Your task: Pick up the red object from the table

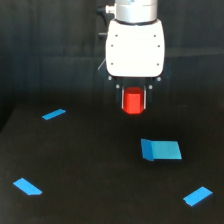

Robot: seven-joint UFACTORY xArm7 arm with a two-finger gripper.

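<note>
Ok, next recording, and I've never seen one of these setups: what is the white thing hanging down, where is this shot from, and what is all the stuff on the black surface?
The white box is the end of a robot arm, coming down from the top of the picture. At its bottom is its claw, two short fingers that pinch things. There is only one picture, taken by a camera off the arm that looks at the scene from in front and slightly above.

Between the fingers sits the red object, a small stubby block. The claw is shut on it, and it appears lifted clear of the table, the flat black surface below.

Lying on the table are four blue pieces: a thin strip at the exterior view's left, a larger folded-looking piece below the claw, and two small ones near the bottom corners.
</note>
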